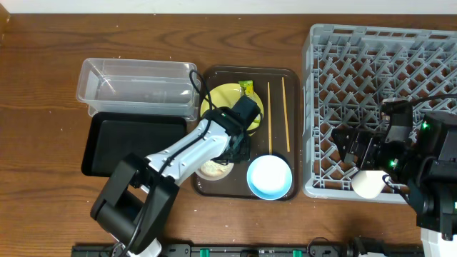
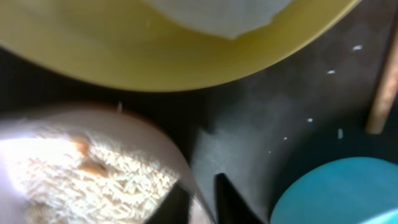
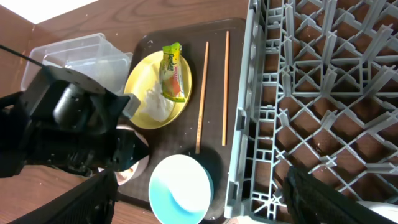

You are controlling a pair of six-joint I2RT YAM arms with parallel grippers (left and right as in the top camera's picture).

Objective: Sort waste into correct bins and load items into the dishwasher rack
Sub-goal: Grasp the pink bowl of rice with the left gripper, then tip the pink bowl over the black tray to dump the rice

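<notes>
My left gripper (image 1: 234, 148) (image 2: 205, 202) is down on the brown tray and shut on the rim of the white bowl (image 1: 214, 170) (image 2: 155, 143), which holds rice-like scraps (image 2: 81, 168). The yellow plate (image 1: 227, 100) (image 3: 140, 81) lies just beyond, with a crumpled tissue (image 3: 155, 102) (image 2: 217, 12) and the green-and-orange wrapper (image 1: 248, 88) (image 3: 172, 70) on it. Two chopsticks (image 1: 269, 114) (image 3: 202, 93) lie to its right. The light-blue bowl (image 1: 270, 176) (image 3: 181, 190) stands at the tray's front right. My right gripper (image 1: 355, 148) (image 3: 199, 205) is open and empty over the grey rack (image 1: 385, 43) (image 3: 323, 93).
The clear tub (image 1: 136, 86) and the black tray (image 1: 132, 143) sit left of the brown serving tray (image 1: 293, 86). A white rounded thing (image 1: 369, 184) sits at the rack's front edge under my right arm. Loose rice grains (image 2: 339, 132) dot the brown tray.
</notes>
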